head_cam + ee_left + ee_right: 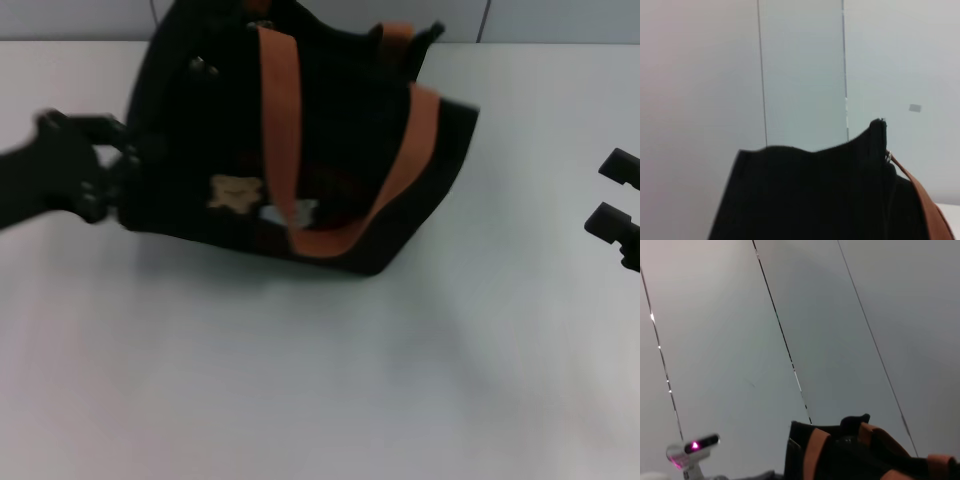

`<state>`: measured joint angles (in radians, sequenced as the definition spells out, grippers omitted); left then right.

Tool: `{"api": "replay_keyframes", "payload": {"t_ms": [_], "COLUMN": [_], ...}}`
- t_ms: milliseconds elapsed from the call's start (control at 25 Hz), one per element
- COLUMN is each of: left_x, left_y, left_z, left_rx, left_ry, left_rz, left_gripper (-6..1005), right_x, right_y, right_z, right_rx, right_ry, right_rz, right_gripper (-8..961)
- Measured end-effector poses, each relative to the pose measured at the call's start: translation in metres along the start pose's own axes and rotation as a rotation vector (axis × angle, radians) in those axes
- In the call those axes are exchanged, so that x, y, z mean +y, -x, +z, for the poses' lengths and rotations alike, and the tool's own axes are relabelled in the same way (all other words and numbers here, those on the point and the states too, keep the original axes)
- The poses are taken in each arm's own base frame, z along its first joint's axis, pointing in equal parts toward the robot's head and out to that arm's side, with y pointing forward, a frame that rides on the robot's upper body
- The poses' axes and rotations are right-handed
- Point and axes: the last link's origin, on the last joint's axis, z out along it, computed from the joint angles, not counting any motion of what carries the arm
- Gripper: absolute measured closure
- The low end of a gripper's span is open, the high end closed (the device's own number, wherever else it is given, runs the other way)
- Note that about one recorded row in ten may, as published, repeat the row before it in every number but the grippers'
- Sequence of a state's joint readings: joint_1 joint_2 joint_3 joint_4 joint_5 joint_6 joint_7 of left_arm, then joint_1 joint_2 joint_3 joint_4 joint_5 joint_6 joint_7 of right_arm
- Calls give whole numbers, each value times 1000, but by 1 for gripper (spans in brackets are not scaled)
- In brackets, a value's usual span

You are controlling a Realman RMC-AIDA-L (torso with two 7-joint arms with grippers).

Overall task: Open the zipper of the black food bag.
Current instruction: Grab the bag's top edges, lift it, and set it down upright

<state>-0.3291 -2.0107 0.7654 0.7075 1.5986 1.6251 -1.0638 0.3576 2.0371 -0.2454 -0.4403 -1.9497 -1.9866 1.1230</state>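
Bag [340, 190] sits at our table's [320, 380] far edge, open surface in front; left gripper [112, 165] touches its side, grip unclear; right gripper [618, 205] spread, well apart

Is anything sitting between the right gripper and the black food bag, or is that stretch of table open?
Nothing visible stands between them. The right gripper, jaws open, sits at the table's right edge, apart from the black food bag; only bare table lies between. The left gripper is at the bag's opposite side.
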Motion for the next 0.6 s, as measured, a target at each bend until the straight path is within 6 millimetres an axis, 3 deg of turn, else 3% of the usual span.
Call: {"api": "replay_keyframes", "payload": {"t_ms": [160, 360, 440, 600], "left_x": [-11, -7, -1, 12], "left_y": [-39, -87, -98, -99], "left_z": [-15, -17, -13, 6], "left_rx": [-20, -58, -72, -115], "left_ry": [46, 83, 97, 187], "left_rz": [106, 275, 328, 372], "left_gripper": [911, 912, 912, 912], "right_x": [0, 1, 1, 0], "right_y": [0, -1, -2, -6], "right_z": [3, 6, 6, 8], "right_rx": [-5, -15, -16, -11], "right_ry": [8, 15, 15, -9], "right_rz": [3, 14, 14, 23], "right_gripper": [179, 181, 183, 185]}}
